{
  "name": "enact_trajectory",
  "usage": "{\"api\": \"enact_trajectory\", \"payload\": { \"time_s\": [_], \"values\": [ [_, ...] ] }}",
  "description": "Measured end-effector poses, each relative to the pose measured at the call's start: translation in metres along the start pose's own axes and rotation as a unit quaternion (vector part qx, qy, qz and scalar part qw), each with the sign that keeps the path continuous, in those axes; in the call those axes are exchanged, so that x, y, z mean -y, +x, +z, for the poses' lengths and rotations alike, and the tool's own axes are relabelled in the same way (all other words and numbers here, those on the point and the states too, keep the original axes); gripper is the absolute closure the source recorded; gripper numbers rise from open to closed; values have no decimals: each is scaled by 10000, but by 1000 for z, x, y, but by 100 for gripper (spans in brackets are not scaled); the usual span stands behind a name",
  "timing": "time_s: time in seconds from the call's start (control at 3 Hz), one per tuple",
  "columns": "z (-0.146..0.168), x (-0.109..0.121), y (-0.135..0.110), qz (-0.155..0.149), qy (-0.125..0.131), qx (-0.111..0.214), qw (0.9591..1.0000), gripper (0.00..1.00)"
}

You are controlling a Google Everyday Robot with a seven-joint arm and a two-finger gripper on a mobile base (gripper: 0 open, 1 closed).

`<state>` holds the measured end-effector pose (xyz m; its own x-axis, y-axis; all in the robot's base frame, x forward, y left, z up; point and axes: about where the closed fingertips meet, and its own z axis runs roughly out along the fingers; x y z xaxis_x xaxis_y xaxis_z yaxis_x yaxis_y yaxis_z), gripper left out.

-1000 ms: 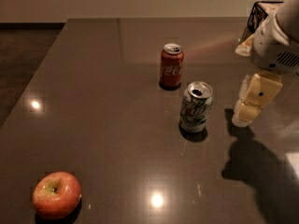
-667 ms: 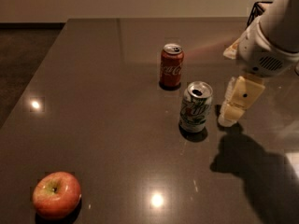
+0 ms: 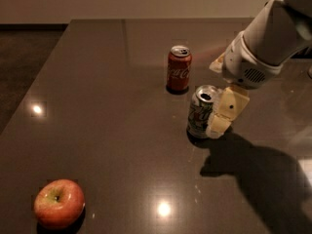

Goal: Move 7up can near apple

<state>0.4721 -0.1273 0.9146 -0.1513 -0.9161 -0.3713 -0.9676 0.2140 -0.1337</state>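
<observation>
7up upright on table, just beside cola | gripper low against 7up's side, grip state: open | apple well apart, near table's front edge

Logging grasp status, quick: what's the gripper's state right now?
Gripper: low beside the 7up can, touching or nearly so; wide open.

My gripper, a blocky cream-yellow plastic piece with one small dark hole, sits just beside the silver-white 7up can. Above it, my rounded white wrist housing carries a dotted grille. Beyond rises my pale grey arm shell.
</observation>
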Motion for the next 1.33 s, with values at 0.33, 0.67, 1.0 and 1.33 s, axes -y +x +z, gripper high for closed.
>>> {"api": "enact_trajectory", "payload": {
  "time_s": [0.33, 0.67, 1.0, 1.33],
  "values": [
    [10, -9, -12, -136, -219, 144, 9996, 16],
    [16, -16, -19, -248, -344, 253, 9988, 39],
    [16, -19, -26, -299, -414, 347, 9981, 63],
    [9, -30, -45, -454, -534, 478, 9964, 86]
  ]
}}
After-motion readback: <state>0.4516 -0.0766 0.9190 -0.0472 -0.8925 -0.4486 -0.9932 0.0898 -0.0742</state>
